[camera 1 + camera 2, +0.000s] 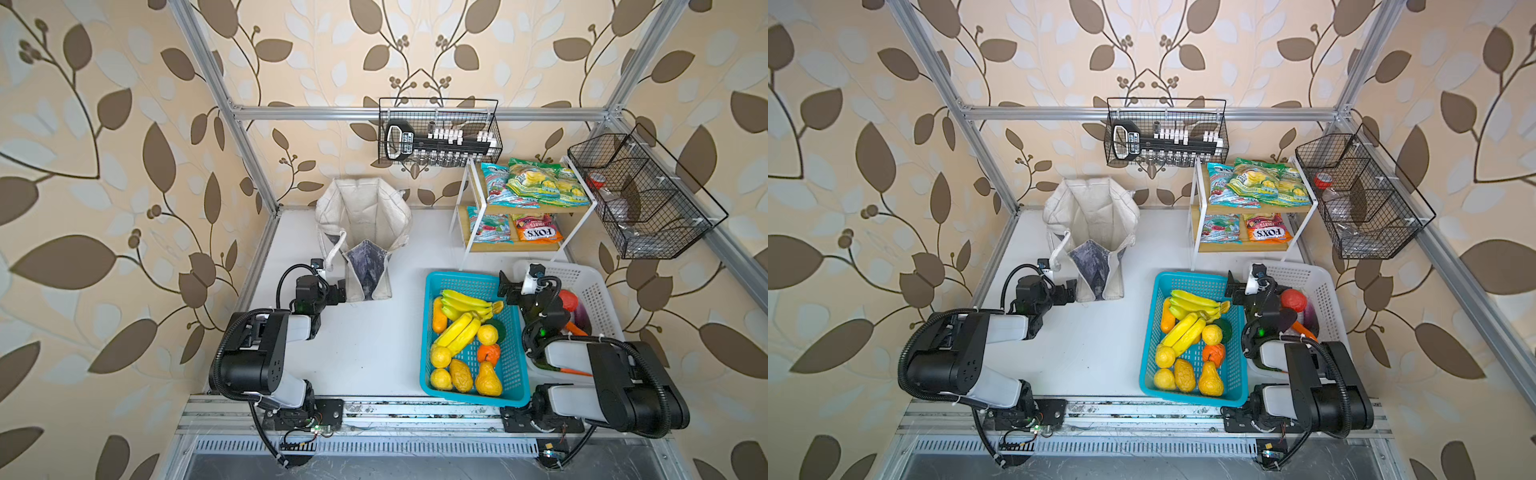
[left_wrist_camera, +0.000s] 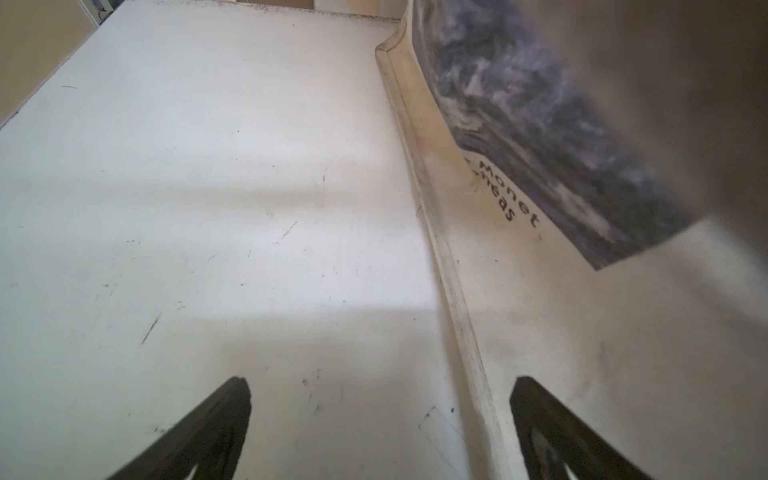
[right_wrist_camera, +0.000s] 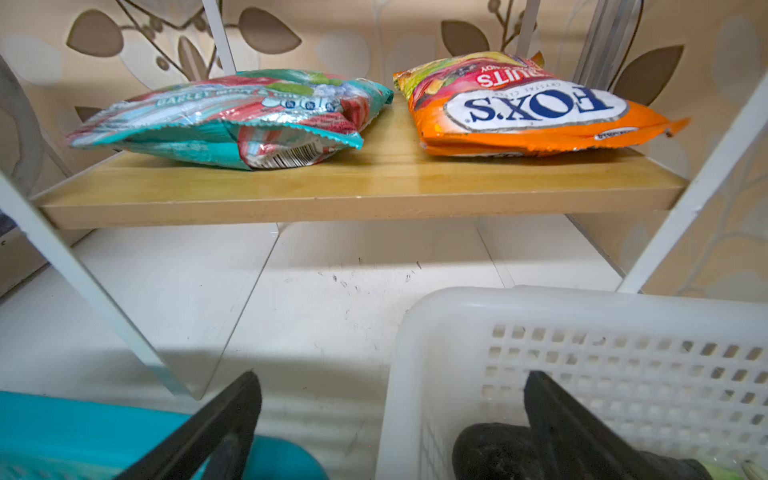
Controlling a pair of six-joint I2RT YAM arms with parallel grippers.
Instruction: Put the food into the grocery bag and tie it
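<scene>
The grocery bag (image 1: 365,216) looks empty; left gripper (image 1: 342,292) beside it and right gripper (image 1: 504,286) well right of it gape wide, holding nothing, so grasping the banana bunch (image 1: 465,300) seems next.

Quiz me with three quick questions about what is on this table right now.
1. True or false: the orange Fox's packet lies on the rack's upper shelf.
2. The bananas lie in: A) the teal basket; B) the white basket; C) a wire basket.
3. Fill in: the left gripper and the right gripper are both ____.
Key: 1 false; 2 A; 3 open.
</scene>
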